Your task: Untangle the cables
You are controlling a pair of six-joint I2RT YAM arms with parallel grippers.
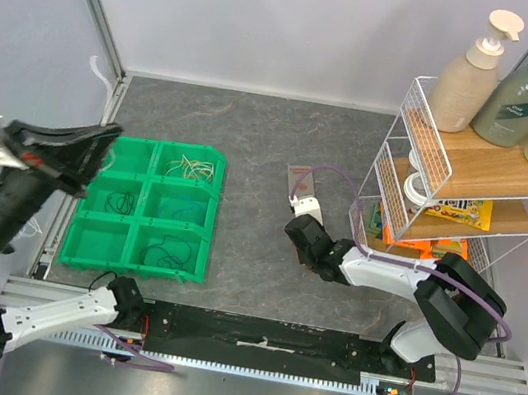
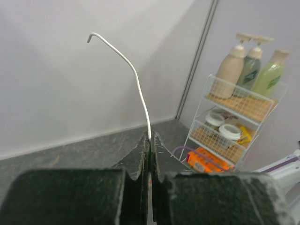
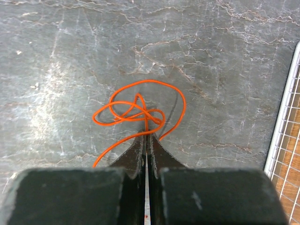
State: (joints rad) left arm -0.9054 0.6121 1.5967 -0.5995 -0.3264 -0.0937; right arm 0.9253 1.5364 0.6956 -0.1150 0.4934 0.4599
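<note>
My left gripper (image 2: 150,138) is raised high at the left (image 1: 106,141) and shut on a thin white cable (image 2: 136,79). The cable stands up from the tips and bends to the left. My right gripper (image 3: 147,136) is low over the grey table near the middle (image 1: 301,209). It is shut on a tangled orange cable (image 3: 154,81) whose loops lie on the table just beyond the tips. A green tray (image 1: 143,223) with six compartments holds more cables: yellow ones (image 1: 193,167) at the back right and black ones (image 1: 121,202) in the middle left.
A white wire rack (image 1: 430,175) with wooden shelves stands at the right, close to my right arm. It holds pump bottles (image 1: 466,79), jars and orange packets, and shows in the left wrist view (image 2: 234,122). White walls and a metal post enclose the table.
</note>
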